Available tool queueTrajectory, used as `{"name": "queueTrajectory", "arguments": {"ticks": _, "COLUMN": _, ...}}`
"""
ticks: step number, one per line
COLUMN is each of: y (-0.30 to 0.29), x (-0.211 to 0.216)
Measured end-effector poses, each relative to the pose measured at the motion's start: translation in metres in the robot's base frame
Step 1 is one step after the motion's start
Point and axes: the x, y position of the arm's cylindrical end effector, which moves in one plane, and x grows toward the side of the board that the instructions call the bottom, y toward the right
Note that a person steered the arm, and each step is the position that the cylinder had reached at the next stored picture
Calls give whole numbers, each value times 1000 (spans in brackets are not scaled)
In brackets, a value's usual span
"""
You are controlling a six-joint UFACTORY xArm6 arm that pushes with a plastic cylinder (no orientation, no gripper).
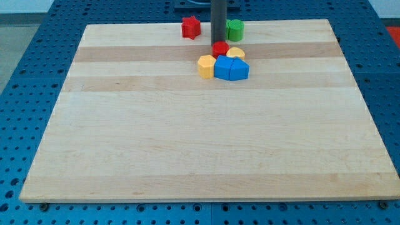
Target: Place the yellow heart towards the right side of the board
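Note:
The yellow heart (237, 54) lies near the top middle of the board, against the top edge of two blue blocks (231, 69). A red cylinder (220, 50) touches the heart's left side. My tip (219, 42) stands just above the red cylinder, at or very near its top edge, up and to the left of the heart. A second yellow block, roughly hexagonal (205, 65), sits to the left of the blue blocks.
A red star-like block (191, 27) lies near the board's top edge, left of the rod. A green cylinder (235, 29) lies right of the rod; the green block beside it is hidden behind the rod. The wooden board (200, 144) rests on a blue pegboard table.

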Motion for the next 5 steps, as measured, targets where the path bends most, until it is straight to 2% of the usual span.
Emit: {"name": "queueTrajectory", "arguments": {"ticks": 5, "y": 17, "x": 52}}
